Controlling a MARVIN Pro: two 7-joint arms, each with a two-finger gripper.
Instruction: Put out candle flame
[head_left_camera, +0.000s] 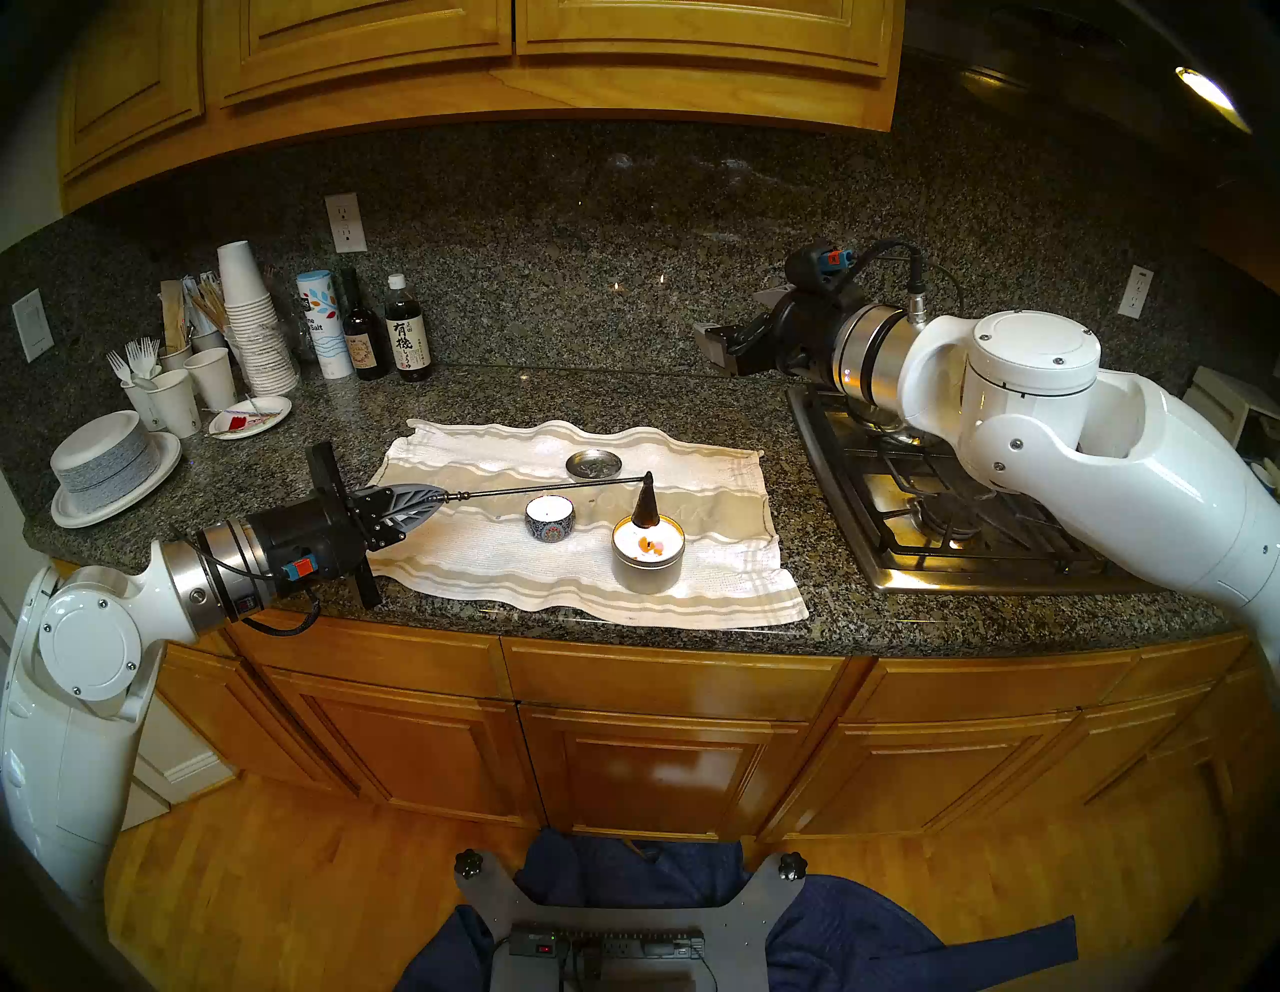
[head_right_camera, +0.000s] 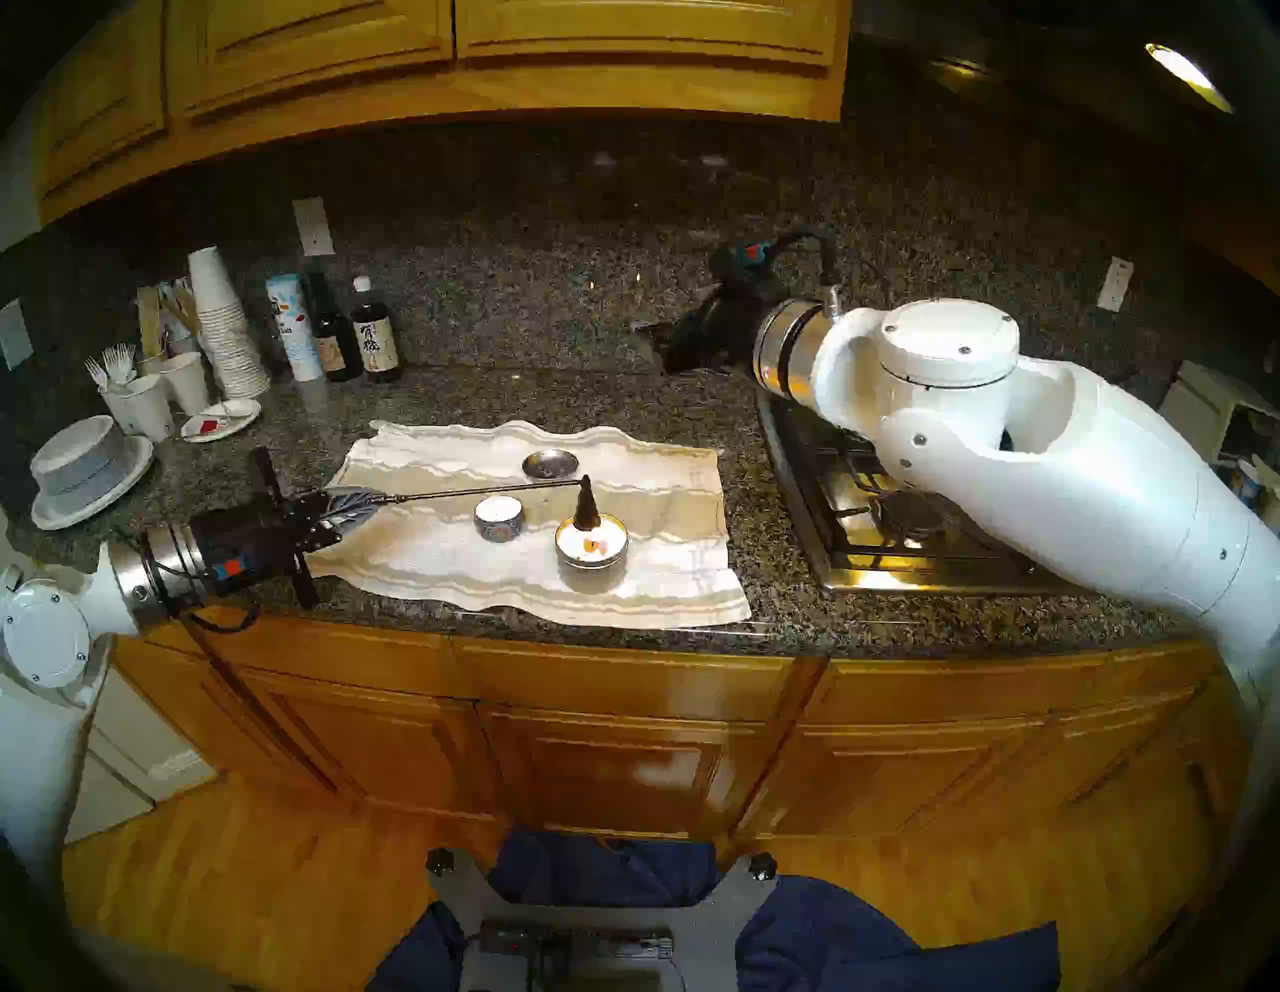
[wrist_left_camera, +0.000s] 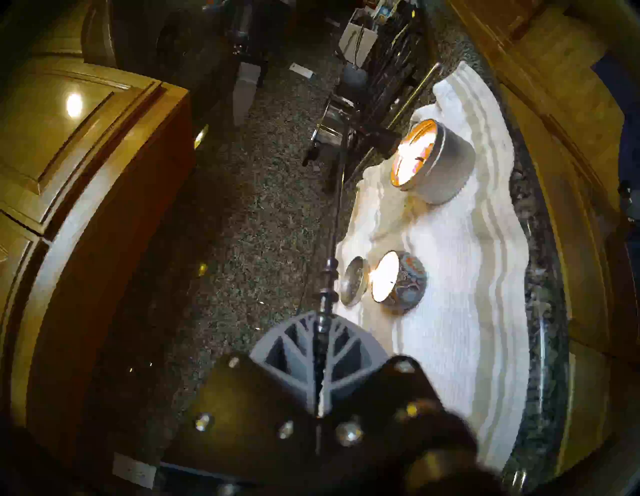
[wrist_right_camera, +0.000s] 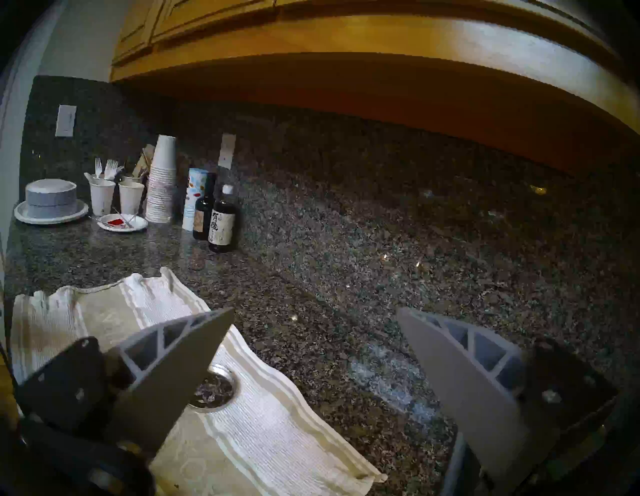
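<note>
A round tin candle (head_left_camera: 647, 554) (head_right_camera: 591, 547) (wrist_left_camera: 433, 162) stands on a white towel (head_left_camera: 589, 589), with orange glow on its wax. My left gripper (head_left_camera: 415, 500) (head_right_camera: 350, 504) (wrist_left_camera: 320, 346) is shut on the handle of a long candle snuffer (head_left_camera: 540, 488). The snuffer's black cone (head_left_camera: 646, 504) (head_right_camera: 587, 502) points mouth-down over the back part of the tin's wax. Whether a flame burns under the cone I cannot tell. My right gripper (head_left_camera: 717, 350) (wrist_right_camera: 311, 322) hangs open and empty above the counter, behind the towel's right end.
A small patterned bowl candle (head_left_camera: 549, 518) (wrist_left_camera: 398, 282) and a metal dish (head_left_camera: 593, 464) (wrist_right_camera: 214, 388) sit on the towel under the rod. A gas stove (head_left_camera: 970, 499) lies to the right. Paper cups (head_left_camera: 253, 325), plates (head_left_camera: 104, 464) and bottles (head_left_camera: 409, 332) crowd the back left.
</note>
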